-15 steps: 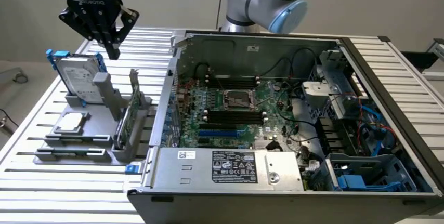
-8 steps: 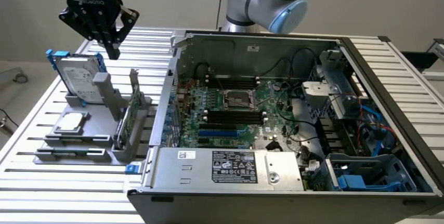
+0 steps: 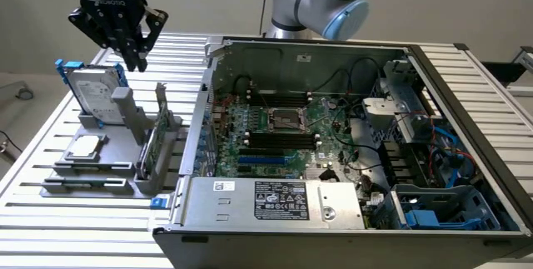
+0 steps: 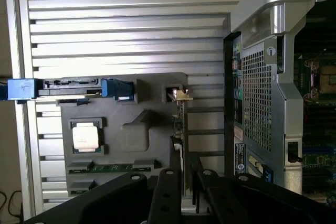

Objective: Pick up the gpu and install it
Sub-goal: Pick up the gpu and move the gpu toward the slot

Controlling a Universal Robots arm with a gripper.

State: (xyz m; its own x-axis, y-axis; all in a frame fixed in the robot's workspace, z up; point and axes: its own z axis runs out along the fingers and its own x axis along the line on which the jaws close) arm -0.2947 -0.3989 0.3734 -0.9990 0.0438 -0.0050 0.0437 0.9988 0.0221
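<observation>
I judge this the pick-up approach: my gripper [image 3: 136,63] hovers, fingers narrowly parted and empty, over the gpu [image 3: 154,147] standing upright in the grey holder [image 3: 92,178], and must line up squarely along its thin edge.

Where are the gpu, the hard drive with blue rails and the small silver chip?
gpu [image 3: 149,151]: exterior view, its green board face.
hard drive [image 3: 90,91]: exterior view, its silver labelled face.
chip [image 4: 85,136]: wrist view, its silver top.
</observation>
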